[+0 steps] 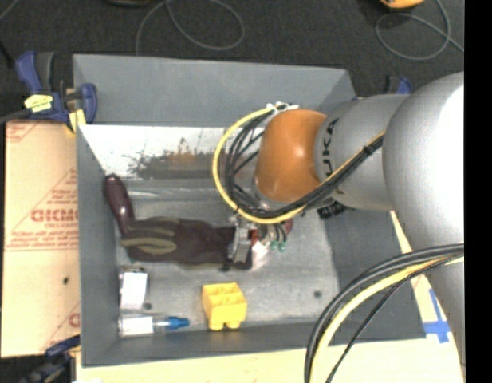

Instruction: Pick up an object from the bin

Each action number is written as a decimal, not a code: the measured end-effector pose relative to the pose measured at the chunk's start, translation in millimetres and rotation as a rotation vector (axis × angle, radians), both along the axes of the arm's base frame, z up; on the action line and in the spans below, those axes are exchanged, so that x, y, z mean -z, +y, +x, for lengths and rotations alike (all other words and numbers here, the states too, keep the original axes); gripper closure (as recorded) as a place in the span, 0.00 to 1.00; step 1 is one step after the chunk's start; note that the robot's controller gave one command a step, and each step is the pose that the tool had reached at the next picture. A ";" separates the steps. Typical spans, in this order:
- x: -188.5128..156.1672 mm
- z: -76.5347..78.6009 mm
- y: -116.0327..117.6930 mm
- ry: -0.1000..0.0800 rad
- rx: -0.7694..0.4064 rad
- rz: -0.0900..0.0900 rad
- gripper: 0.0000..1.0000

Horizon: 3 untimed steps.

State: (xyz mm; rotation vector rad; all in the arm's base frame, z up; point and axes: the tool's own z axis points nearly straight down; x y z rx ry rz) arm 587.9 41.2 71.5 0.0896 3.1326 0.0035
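We spotted the end effector (244,250) at the dark brown glove-like thing (170,242), arm (365,174) lettered KUKA, grip state we couldn't tell.

From right, arm (405,150) enters, thick silver link reaching left. At centre, orange wrist cover (289,162), ringed by yellow and black cables (227,146). Below cover, gripper (243,250) points down, slightly left of cover and nearer. At near right, thick black cables (373,294) loop along arm.
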 end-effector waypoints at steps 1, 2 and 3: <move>-91.0 0.0 4.1 -0.003 0.001 0.001 1.00; -91.0 0.0 4.1 -0.003 0.001 0.001 1.00; -243.5 0.3 -0.8 -0.010 0.112 0.003 1.00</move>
